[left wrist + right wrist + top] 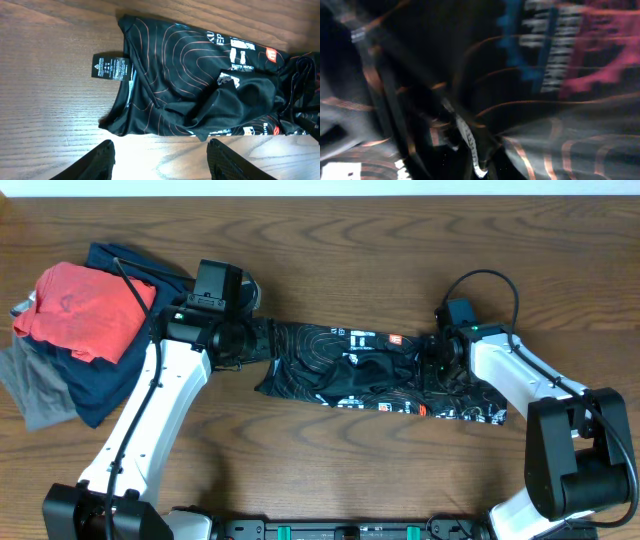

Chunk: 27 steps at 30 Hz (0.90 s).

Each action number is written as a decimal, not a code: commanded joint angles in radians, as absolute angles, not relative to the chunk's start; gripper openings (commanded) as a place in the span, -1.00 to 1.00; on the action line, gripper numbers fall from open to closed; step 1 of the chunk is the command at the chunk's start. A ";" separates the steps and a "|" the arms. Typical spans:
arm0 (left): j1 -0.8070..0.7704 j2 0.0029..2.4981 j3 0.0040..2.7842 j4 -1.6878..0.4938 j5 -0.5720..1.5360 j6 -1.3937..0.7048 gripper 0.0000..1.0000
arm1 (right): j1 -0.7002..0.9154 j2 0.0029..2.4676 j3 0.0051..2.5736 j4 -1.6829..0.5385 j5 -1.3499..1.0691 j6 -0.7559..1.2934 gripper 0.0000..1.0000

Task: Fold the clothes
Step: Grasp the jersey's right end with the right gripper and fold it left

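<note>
With the jersey [350, 370] lying as a part-folded strip across the mid-counter [320, 240], left fingers [102, 160] released above its left end, right fingers [438, 360] pressed into its right part (grip indeterminable), the next fold likely requires a confirmed cloth hold.

Black jersey [485, 65] close-up, blurred; orange contour lines, colourful logos.

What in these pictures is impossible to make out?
Right wrist view: blurred; the jersey fills it, so the right jaws cannot be told open from shut.
Overhead: the left arm covers the jersey's left end.
Left wrist view: the label print is too small; the jersey's right end is cut off.
</note>
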<state>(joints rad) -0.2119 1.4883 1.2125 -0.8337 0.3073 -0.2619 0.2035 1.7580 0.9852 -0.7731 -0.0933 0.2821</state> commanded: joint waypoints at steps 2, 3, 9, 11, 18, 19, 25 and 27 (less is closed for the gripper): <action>-0.208 1.481 1.215 -0.837 0.301 -0.256 0.22 | 0.204 1.729 1.036 -0.769 -0.327 0.176 -0.75; -0.208 1.481 1.215 -0.837 0.301 -0.256 0.22 | 0.204 1.729 1.047 -0.766 -0.385 0.151 -0.70; -0.208 1.481 1.214 -0.837 0.301 -0.256 0.22 | 0.216 1.730 1.054 -0.744 -0.558 0.068 -0.49; -0.208 1.481 1.215 -0.837 0.301 -0.256 0.22 | 0.223 1.730 1.054 -0.748 -0.593 0.026 -0.40; -0.208 1.488 1.210 -0.836 0.301 -0.246 0.60 | 0.215 1.687 1.078 -0.810 -0.371 0.074 -0.28; -0.208 1.493 1.208 -0.835 0.301 -0.232 0.61 | 0.214 1.669 1.091 -0.826 -0.324 0.086 -0.27; -0.208 1.597 1.193 -0.828 0.301 -0.127 0.72 | 0.209 1.517 1.168 -0.902 -0.082 0.189 0.02; -0.208 1.658 1.193 -0.820 0.301 -0.089 0.73 | 0.208 1.477 1.169 -0.905 -0.079 0.211 0.12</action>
<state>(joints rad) -0.2119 1.5845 1.2121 -0.8230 0.3069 -0.1719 0.2127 1.5311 1.1477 -0.8978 -0.1802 0.1516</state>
